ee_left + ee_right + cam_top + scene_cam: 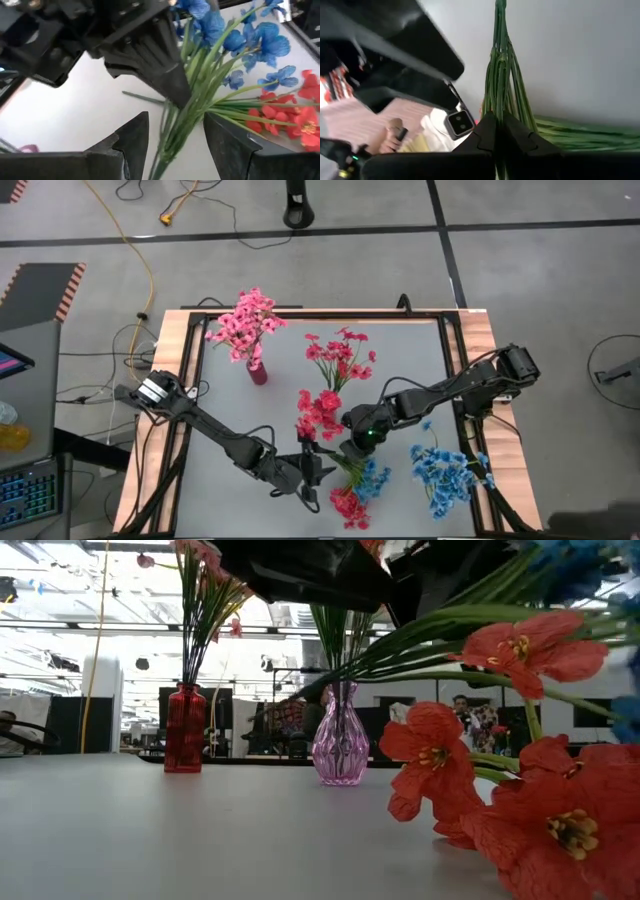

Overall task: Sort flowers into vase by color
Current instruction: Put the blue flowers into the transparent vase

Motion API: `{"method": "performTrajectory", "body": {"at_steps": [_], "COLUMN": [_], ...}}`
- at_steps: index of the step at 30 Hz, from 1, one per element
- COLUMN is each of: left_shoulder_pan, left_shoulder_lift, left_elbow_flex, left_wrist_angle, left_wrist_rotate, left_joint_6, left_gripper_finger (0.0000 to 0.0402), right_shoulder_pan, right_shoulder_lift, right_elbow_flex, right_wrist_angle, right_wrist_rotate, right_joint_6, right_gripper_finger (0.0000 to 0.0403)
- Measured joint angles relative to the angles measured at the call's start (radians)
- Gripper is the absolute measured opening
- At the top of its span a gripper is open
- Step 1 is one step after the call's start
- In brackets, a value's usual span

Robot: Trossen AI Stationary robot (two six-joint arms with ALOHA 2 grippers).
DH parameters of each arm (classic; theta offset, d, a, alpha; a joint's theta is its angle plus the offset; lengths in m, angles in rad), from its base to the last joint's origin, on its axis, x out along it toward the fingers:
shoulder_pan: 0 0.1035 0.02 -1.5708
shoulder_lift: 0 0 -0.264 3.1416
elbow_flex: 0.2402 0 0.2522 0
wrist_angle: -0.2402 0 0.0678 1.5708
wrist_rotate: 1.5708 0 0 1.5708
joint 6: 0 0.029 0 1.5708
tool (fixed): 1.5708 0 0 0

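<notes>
Flowers in one mixed bunch [362, 485], blue and red together, low at the near edge of the table [400, 380], between the two arms. Thin green stems gathered into a tight sheaf, fanning out to small blue blossoms and larger red ones with yellow centres. Gripped partway along by the right gripper [496, 120], fingers pressed fully together on the stems [502, 75]. Straddled further along by the left gripper [175, 127], fingers parted on either side of the sheaf, not pinching, nothing held.

Elsewhere: loose blue sprig [440, 470] lying on the table by the right arm; pink flowers [245, 320] standing in a red vase [185, 730]; red flowers [340, 358] standing in a pink glass vase [340, 745]; one more red cluster [320, 415] just behind the grippers, support not clear.

Likely trouble: closing the left fingers on the whole sheaf and taking both colours at once, since the stems run tightly side by side. Also possible: blossoms snagging on each other while being pulled apart, dragging a wrong sprig along or dropping it over the table edge close by. Also a risk of thin stems slipping through a loose pinch.
</notes>
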Motion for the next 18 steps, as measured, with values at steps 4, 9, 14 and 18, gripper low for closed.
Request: {"method": "performTrajectory", "body": {"at_steps": [4, 9, 14, 18], "left_shoulder_pan": [0.000, 0.002, 0.006, 0.008], "left_shoulder_lift": [0.000, 0.000, 0.000, 0.000], "left_elbow_flex": [0.000, 0.000, 0.000, 0.000], "left_wrist_angle": [-0.003, -0.024, -0.040, -0.043], "left_wrist_rotate": [0.022, 0.025, 0.026, 0.026], "left_joint_6": [-0.001, 0.000, -0.010, -0.012], "left_gripper_finger": [0.0178, 0.0178, 0.0178, 0.0178], "right_shoulder_pan": [0.000, 0.000, 0.000, 0.000], "right_shoulder_lift": [0.000, 0.000, 0.000, 0.000], "right_elbow_flex": [0.000, 0.000, 0.000, 0.000], "right_wrist_angle": [0.004, 0.017, 0.120, 0.203], "right_wrist_rotate": [0.000, -0.027, -0.036, -0.036], "right_joint_6": [0.097, 0.145, 0.190, 0.219], "right_gripper_finger": [0.0044, 0.0044, 0.0044, 0.0044]}}
